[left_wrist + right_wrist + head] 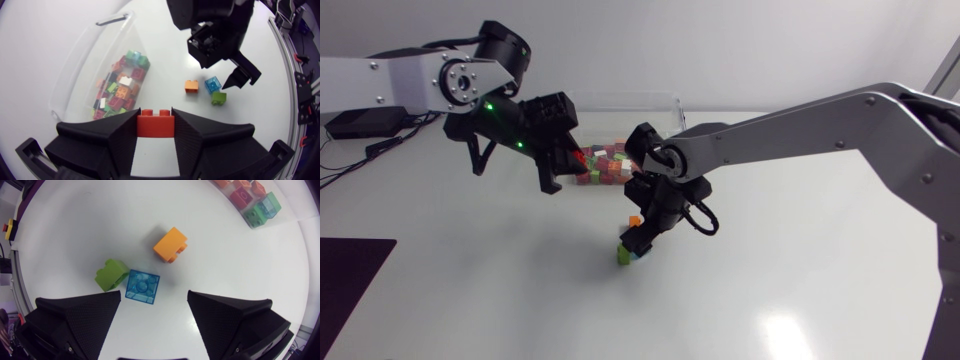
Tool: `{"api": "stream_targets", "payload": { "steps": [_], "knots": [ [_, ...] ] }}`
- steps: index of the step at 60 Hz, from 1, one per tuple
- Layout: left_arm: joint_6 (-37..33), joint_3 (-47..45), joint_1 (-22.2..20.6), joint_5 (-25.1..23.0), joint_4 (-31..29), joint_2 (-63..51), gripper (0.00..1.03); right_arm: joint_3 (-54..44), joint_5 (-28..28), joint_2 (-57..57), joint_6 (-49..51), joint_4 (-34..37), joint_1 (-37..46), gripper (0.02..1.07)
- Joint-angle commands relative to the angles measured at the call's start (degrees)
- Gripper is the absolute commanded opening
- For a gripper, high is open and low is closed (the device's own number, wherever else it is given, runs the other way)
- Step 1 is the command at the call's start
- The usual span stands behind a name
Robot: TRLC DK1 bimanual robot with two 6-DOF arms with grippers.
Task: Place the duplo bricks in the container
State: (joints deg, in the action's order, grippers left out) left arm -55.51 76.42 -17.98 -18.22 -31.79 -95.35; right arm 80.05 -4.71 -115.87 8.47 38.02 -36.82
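A red brick (155, 123) is gripped in the left end effector (155, 129), the container's (75, 75) near end hidden behind it; above the loose bricks, the right end effector (154, 295) is spread wide.

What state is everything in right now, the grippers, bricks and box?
left gripper: shut on red brick.
right gripper: open, above blue brick.
container: open, partly filled with bricks.
orange brick: loose on table.
blue brick: loose, beside green brick.
green brick: loose on table.
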Motion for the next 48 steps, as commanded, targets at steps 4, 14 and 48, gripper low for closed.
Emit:
{"api": "stream_targets", "payload": {
  "steps": [4, 14, 48],
  "knots": [
    [7.6, -0.4, 1.9, -1.0, 3.8, 4.6, 0.29, 2.9, 0.4, -3.7, -2.2, 2.3, -0.7, 0.94],
    [15.7, -0.7, 3.8, -1.0, 12.0, 6.8, 0.29, 3.9, 0.4, -5.2, -2.9, 3.4, -1.5, 0.86],
    [31.6, 2.2, 3.7, 3.6, 28.6, 0.3, 0.30, 4.3, 0.4, -4.5, -2.4, 4.4, -1.6, 0.40]
  ]
}}
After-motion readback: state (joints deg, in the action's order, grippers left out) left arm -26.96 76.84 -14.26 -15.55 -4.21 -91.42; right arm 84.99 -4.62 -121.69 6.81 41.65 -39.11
